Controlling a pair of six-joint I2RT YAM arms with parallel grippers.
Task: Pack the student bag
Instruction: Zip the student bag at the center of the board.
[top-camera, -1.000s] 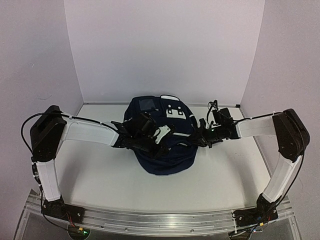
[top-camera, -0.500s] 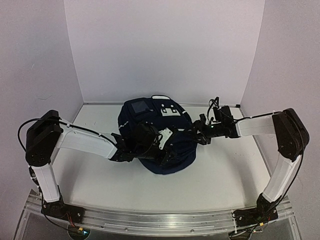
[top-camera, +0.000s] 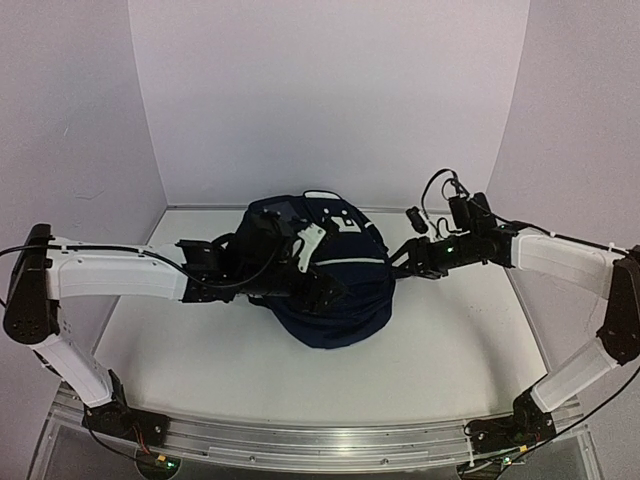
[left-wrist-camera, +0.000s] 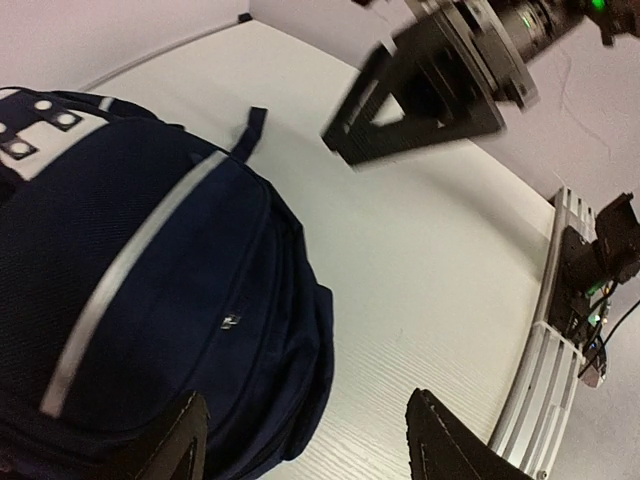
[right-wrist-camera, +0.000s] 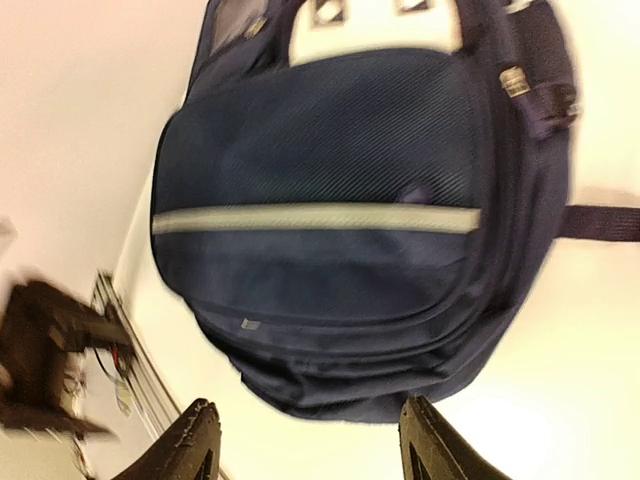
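Navy student bag (top-camera: 330, 295) on table (top-camera: 450, 340); my left fingers (left-wrist-camera: 175, 450) over the middle of its lower front, right fingers (right-wrist-camera: 195, 440) at 3 o'clock, both released.

No readable text, brand, number or sign in any view. The student bag (top-camera: 330, 290) has a tiny pale tag (left-wrist-camera: 230, 321) on its lower front pocket, seen from the left wrist. It looks like a logo tab but is too small to read. From the right wrist the same tag is only a blur. The white patch (left-wrist-camera: 45, 135) at the bag's top edge has a few dark square marks with pale centres and no letters that can be made out. The grey stripe (left-wrist-camera: 130, 280) across the front is plain.
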